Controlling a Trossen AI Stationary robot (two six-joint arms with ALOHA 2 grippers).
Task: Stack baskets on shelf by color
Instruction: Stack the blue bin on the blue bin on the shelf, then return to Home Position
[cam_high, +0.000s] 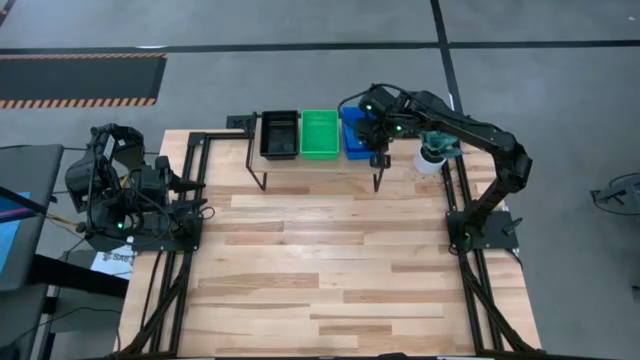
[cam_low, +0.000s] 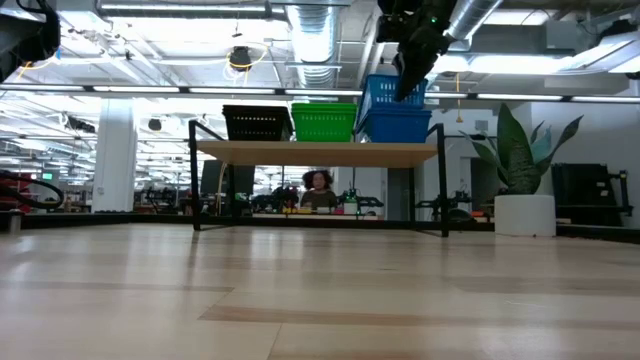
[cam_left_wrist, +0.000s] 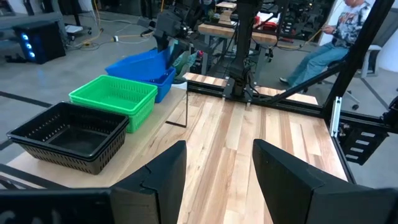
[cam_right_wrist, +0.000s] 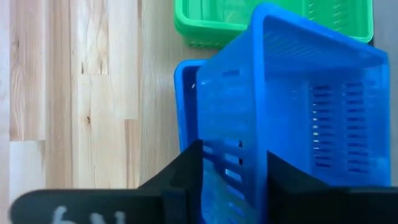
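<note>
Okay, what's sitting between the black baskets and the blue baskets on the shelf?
The green baskets sit between the black baskets and the blue baskets on the shelf, clearest in the high view.

1. The shelf (cam_high: 312, 163) is placed at the far edge of the table (cam_high: 330, 270), between the two arms.
2. Three stacks of baskets are set side by side on the shelf: one (cam_high: 279, 134) at the left, one (cam_high: 319, 134) in the middle, one (cam_high: 354, 140) at the right.
3. Above the right stack, a tilted basket (cam_right_wrist: 298, 118) is held by the right gripper (cam_right_wrist: 233, 180), its wall between the fingers.
4. The left gripper (cam_left_wrist: 217, 171) is kept at the table's left edge, well apart from the shelf, its fingers spread.
5. A person (cam_low: 317, 190) is seated beyond the table, seen under the shelf.
</note>
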